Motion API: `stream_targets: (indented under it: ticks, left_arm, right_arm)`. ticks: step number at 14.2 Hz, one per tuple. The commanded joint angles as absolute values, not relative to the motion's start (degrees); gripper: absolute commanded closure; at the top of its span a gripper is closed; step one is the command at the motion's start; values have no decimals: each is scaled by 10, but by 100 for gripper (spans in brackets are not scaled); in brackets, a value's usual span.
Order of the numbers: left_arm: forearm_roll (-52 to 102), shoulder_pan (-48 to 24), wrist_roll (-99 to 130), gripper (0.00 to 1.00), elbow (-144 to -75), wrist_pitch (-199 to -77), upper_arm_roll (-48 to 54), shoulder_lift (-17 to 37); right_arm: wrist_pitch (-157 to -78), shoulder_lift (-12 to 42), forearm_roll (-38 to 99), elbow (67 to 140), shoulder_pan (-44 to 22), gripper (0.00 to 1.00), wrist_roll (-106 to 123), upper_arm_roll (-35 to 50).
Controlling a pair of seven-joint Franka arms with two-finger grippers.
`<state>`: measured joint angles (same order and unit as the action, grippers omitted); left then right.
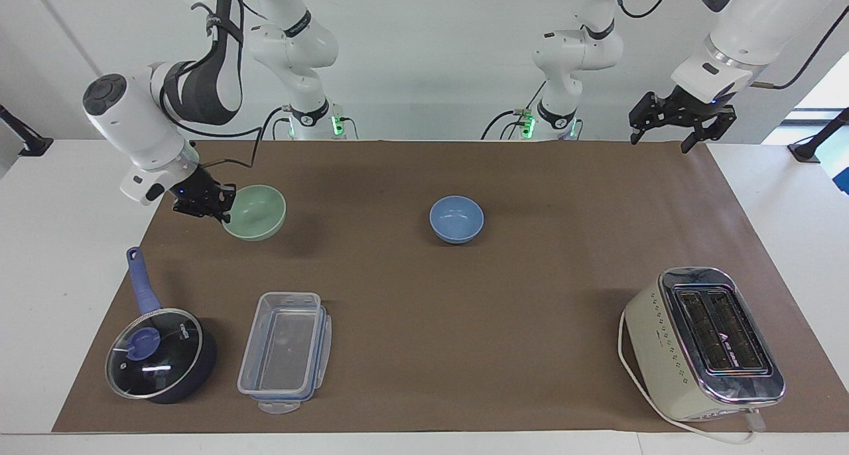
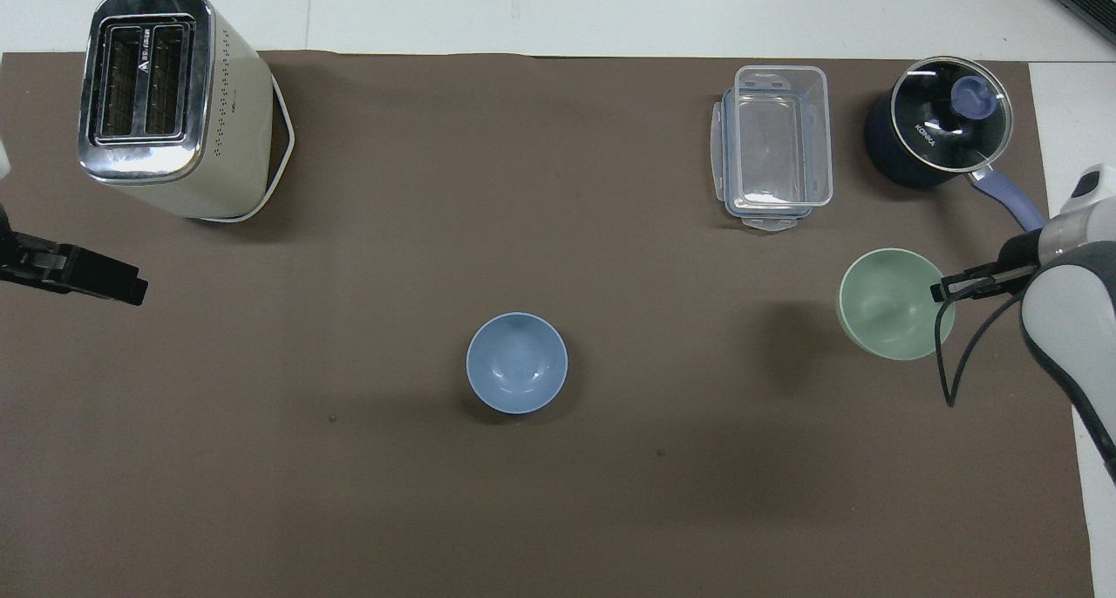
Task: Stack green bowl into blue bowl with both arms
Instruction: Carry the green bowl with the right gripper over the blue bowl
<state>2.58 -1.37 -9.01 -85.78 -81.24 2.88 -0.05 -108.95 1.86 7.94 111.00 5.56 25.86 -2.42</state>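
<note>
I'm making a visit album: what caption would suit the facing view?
Right gripper lifts the green bowl over the mat toward the blue bowl; left gripper waits.

Saucepan (image 1: 161, 357) beside container (image 1: 285, 352); toaster (image 1: 704, 344) toward the left arm's end.

Clearly a robotics lab, not a real kitchen. Shown by two white robot arms (image 1: 166, 110) mounted at one end of a white surface (image 1: 66, 243), both with green-lit bases (image 1: 335, 125), and by loose cables along a bare white wall (image 1: 431, 57). Covered in the middle with a plain brown mat (image 1: 424, 309). Only staged household goods laid out well apart: a toaster (image 1: 703, 342), a lidded saucepan (image 1: 159, 355), a clear plastic container (image 1: 285, 355), two small bowls (image 1: 456, 219). Wall sockets (image 1: 119, 120) near one corner.
</note>
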Motion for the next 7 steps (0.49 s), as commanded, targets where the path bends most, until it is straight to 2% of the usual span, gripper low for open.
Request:
stream_targets:
  ticks: [1, 7]
  left_arm:
    - [15, -6, -93, 0, -867, -812, 33, -11]
    - [15, -6, -93, 0, -867, -813, 34, -11]
  right_arm:
    - [-1078, 19, 92, 1091, 33, 100, 263, -4]
    - [-1121, 21, 83, 1090, -80, 100, 119, 2]
